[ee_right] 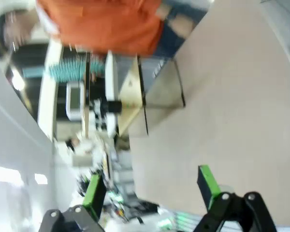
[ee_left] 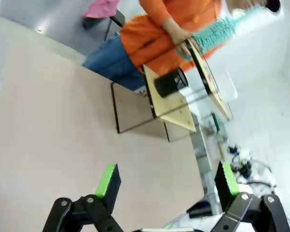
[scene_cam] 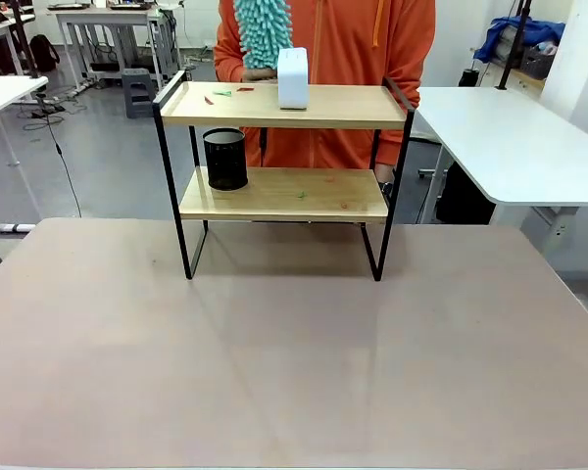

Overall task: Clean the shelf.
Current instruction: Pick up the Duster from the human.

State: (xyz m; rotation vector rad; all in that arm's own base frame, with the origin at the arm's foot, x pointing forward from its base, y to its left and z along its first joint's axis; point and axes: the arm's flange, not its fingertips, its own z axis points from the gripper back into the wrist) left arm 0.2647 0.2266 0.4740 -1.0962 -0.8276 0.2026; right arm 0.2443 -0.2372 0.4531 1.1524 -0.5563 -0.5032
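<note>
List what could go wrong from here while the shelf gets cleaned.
1. The teal duster, held behind the shelf, could knock the white box off the top board when swept across.
2. The scraps on that board may scatter onto the table instead of being collected.
3. The black mesh cup covers part of the lower board, so that patch may stay unwiped.

The shelf (scene_cam: 343,106) is made of light wooden boards, smooth and faintly satin, with the grain visible, set in a thin black metal frame of matt finish. A dull, mesh-like wall is seen on the black cup (scene_cam: 225,159). The white box (scene_cam: 293,77) is smooth and matt, like plastic. The duster (scene_cam: 265,29) is formed of fluffy teal cloth tufts. The tabletop (scene_cam: 294,362) is finished smooth, with a weak sheen. Matt green pads are carried on the black left tool (ee_left: 166,180) and right tool (ee_right: 151,186).
</note>
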